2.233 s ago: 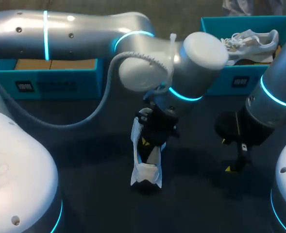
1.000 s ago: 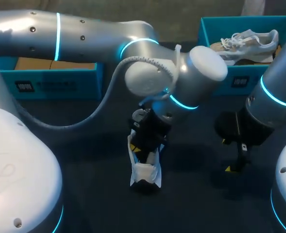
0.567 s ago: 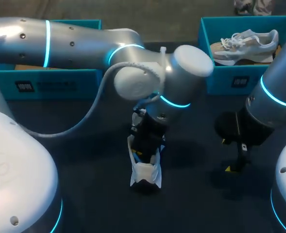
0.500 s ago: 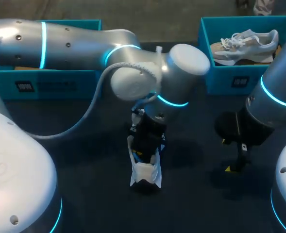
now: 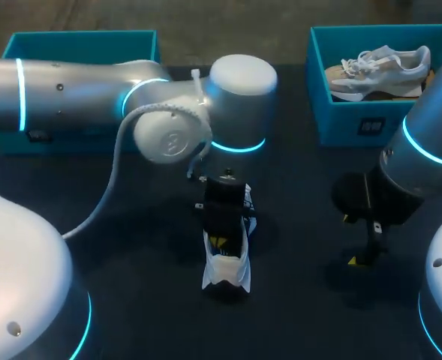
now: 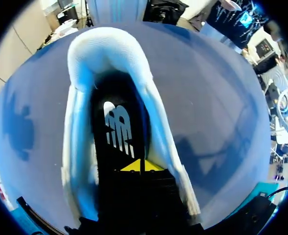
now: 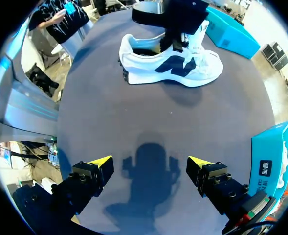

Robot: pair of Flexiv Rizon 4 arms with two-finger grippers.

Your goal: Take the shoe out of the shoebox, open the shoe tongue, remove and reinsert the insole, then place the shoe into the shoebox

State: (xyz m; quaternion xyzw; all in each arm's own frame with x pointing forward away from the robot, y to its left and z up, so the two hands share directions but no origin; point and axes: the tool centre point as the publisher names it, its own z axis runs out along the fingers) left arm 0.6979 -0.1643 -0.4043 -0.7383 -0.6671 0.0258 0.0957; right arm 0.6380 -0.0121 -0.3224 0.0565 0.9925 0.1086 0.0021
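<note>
The shoe (image 5: 225, 264) stood upright on the dark, matte table (image 5: 130, 247) in the lower middle of the head view, out of its box: a white sneaker with a soft knit-looking upper, a rounded toe and a navy mark on its side (image 7: 170, 62). Inside lay the black insole (image 6: 117, 127), flat and smooth, with a white logo on it.

My left arm (image 5: 168, 135), a glossy silver tube with glowing cyan rings, came in from the left edge and bent down at the wrist, so my left jaws stood plunged straight into the shoe's mouth. Their yellow tips sat together against the insole (whether they pinched any of it, I could not tell).

My right arm (image 5: 423, 165) hung at the right edge, its right jaws spread wide apart and holding nothing, low over bare table, well apart from the shoe.

An open shoebox (image 5: 78, 41), teal and square-edged, sat in the upper left, half hidden behind my left arm. A second shoebox (image 5: 356, 127) in the upper right held another sneaker (image 5: 378, 64), pale with white laces.
</note>
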